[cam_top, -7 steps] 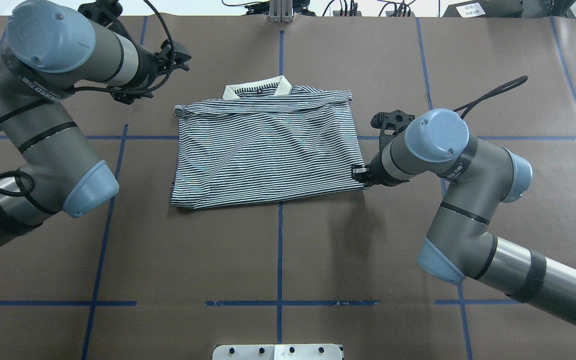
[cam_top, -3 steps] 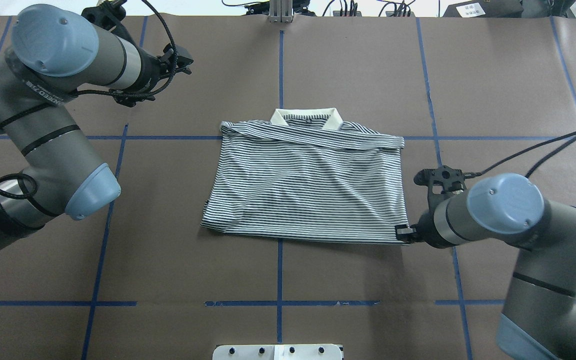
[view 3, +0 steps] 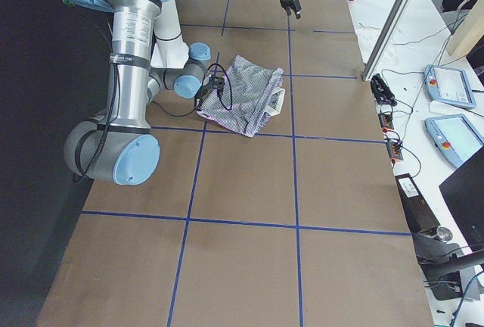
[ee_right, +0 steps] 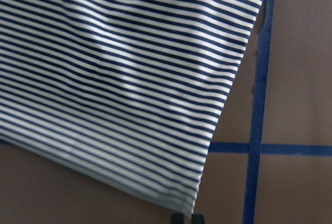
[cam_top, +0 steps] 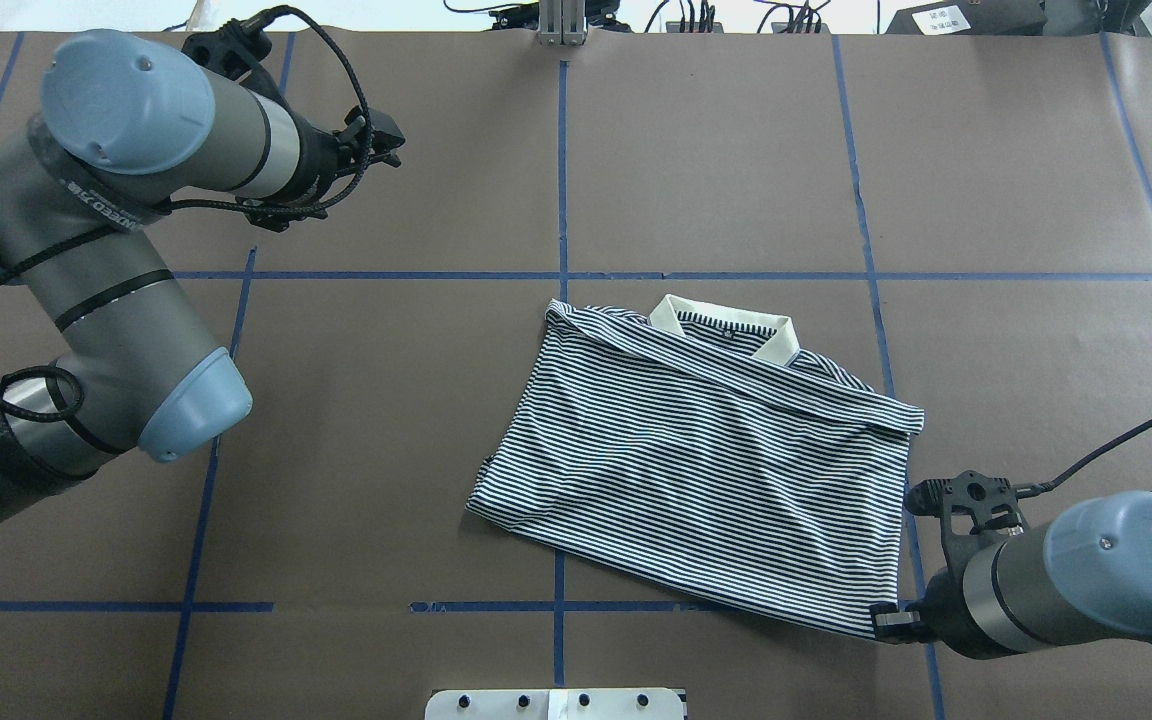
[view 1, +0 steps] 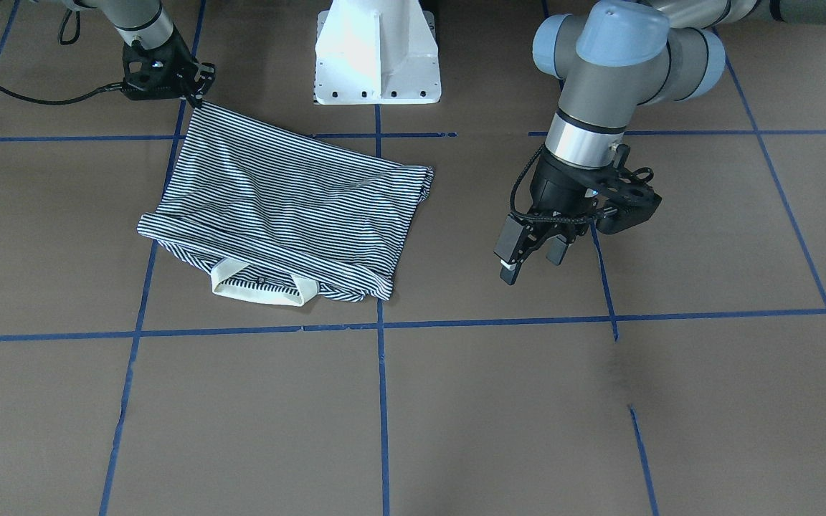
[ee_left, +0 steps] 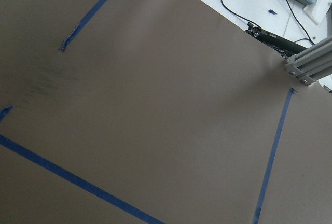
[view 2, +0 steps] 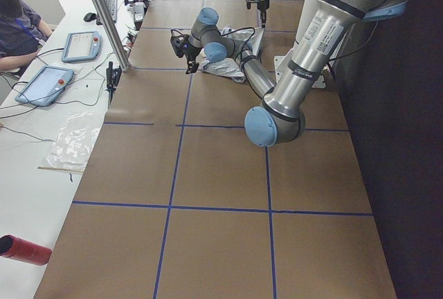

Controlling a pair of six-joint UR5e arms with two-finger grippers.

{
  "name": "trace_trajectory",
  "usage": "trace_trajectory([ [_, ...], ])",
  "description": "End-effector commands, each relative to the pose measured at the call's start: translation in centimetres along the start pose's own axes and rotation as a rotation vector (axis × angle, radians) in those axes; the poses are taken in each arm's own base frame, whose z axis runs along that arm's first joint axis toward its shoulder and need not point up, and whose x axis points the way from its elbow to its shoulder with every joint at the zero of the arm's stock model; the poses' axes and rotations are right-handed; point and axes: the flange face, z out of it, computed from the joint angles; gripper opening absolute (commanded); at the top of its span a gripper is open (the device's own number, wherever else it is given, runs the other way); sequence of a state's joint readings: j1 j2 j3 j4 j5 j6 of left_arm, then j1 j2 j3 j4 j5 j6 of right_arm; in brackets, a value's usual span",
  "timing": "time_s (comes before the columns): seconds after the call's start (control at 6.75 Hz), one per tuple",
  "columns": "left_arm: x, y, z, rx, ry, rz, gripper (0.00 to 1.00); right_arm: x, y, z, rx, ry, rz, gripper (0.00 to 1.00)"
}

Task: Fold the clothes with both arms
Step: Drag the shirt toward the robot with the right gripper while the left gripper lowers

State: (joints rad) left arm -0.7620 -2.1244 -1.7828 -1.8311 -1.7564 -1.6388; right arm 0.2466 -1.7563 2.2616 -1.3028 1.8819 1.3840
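Two grippers are in play, and only one of them has anything in it. My left arm (cam_top: 106,250) comes in over the far left part of the table (cam_top: 386,450). My left gripper (view 1: 530,265) hangs above bare brown paper, well apart from the garment. Its fingers (view 1: 510,247) are spread with nothing between them, and its wrist camera sees mostly paper and blue tape lines (ee_left: 275,146).

Right of the centre tape line, the striped polo shirt (cam_top: 706,460) lies folded into a rough rectangle, skewed against the grid. Its white collar (cam_top: 774,342) is on the side away from me, and its left edge rests flat on the paper.

At the shirt's near right corner, my right gripper (cam_top: 886,622) is pinched closed on the hem, just beside a crossing of tape lines. The stripes run straight toward that corner. In the wrist view the corner of the hem ends right at my fingertips (ee_right: 196,219), with paper and tape showing beside it. My right arm (cam_top: 1086,580) reaches in low from the near right edge of the table.
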Motion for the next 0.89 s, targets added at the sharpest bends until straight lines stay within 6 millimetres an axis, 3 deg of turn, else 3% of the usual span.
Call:
trace_trajectory([
  [0.0,0.3,6.0,0.9,-0.079,-0.002,0.003,1.0,-1.4,-0.5,-2.1,0.031,-0.058,0.019,1.0],
  [0.15,0.1,10.8,2.0,-0.132,-0.062,-0.086,1.0,-2.4,-3.0,-3.9,0.094,-0.103,0.052,1.0],
  [0.3,-0.7,16.9,2.4,-0.181,-0.128,-0.13,1.0,-1.9,-5.7,-6.2,0.163,-0.131,0.095,1.0],
  [0.44,-1.7,21.6,3.2,-0.188,-0.17,-0.163,1.0,-2.5,-7.3,-7.6,0.203,-0.16,0.111,1.0],
  [0.59,-2.6,26.0,3.6,-0.215,-0.229,-0.175,1.0,-2.6,-8.4,-8.6,0.229,-0.176,0.125,1.0],
  [0.74,-3.8,28.7,4.0,-0.237,-0.261,-0.189,0.98,-2.4,-8.8,-8.9,0.239,-0.178,0.131,1.0],
])
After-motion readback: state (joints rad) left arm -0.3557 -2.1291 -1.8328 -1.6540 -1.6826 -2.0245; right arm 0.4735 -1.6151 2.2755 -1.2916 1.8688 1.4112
